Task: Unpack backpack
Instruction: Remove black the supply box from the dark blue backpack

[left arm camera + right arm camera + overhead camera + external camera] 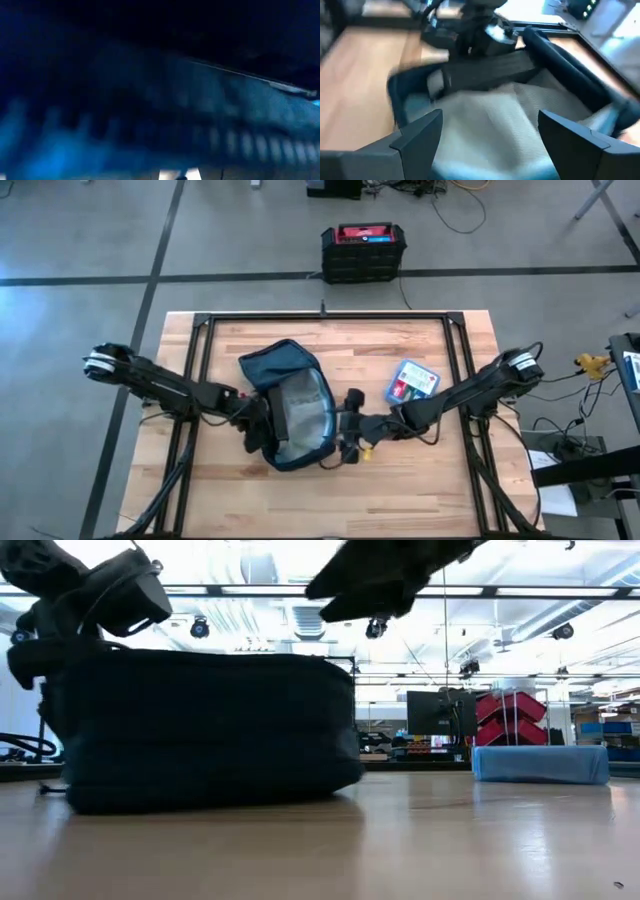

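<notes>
The dark navy backpack (290, 405) lies on its side in the middle of the table, its mouth open upward and its light grey lining (490, 115) showing. In the low view the backpack (200, 730) rests on the wood along its whole length. My left gripper (255, 415) is at the backpack's left edge; its wrist view shows only blurred blue fabric (150, 100) close up. My right gripper (490, 135) stands open just at the mouth, on the backpack's right side (345, 430), with the lining ahead of its fingers.
A small blue box with a red label (412, 380) lies on the table right of the backpack, and shows again as the blue box (540, 762) in the low view. A black crate with a red top (362, 250) stands on the floor beyond the far edge. A black frame (330, 317) borders the table.
</notes>
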Robot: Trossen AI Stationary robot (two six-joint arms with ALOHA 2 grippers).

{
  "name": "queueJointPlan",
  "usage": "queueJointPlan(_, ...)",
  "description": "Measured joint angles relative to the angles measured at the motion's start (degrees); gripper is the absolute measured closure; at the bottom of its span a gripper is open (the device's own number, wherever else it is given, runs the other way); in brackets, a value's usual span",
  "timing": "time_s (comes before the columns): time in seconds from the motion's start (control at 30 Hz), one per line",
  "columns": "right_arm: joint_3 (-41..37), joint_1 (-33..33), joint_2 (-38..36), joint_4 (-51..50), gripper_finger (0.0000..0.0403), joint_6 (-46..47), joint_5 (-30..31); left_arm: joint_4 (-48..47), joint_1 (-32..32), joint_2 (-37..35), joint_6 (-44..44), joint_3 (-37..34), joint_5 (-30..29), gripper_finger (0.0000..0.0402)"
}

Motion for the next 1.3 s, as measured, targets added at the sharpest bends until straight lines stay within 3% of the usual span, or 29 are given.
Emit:
queueJointPlan(0.2, 0.0, 0.0, 2.3, 0.4, 0.0094, 10.8, 0.0, 11.9, -2.1, 6.0, 0.3, 0.8, -4.1, 0.0322)
queueJointPlan(0.47, 0.6, -0.5, 3.2, -0.2, 0.0096, 14.1, 0.5, 44.0, -4.0, 21.3, 6.5, 4.4, -5.2, 0.0322)
queueJointPlan(0.67, 4.8, -2.9, 2.8, -14.1, 0.0092, 10.2, 1.0, 43.1, -5.0, 29.8, 10.5, 11.9, -2.1, 0.0322)
queueJointPlan(0.87, 6.8, -7.2, 2.8, -23.8, 0.0093, 10.9, -1.5, 38.1, -7.3, 30.4, 9.9, 14.5, -3.2, 0.0322)
queueJointPlan(1.03, 6.7, -11.6, 3.0, -23.9, 0.0104, 15.6, -12.4, 37.2, -9.7, 28.9, 9.7, 12.8, -9.6, 0.0322)
queueJointPlan(1.3, 6.8, -12.1, 8.2, -23.3, 0.0124, 17.1, -14.6, 43.3, -10.1, 28.8, 7.8, 8.6, -17.6, 0.0322)
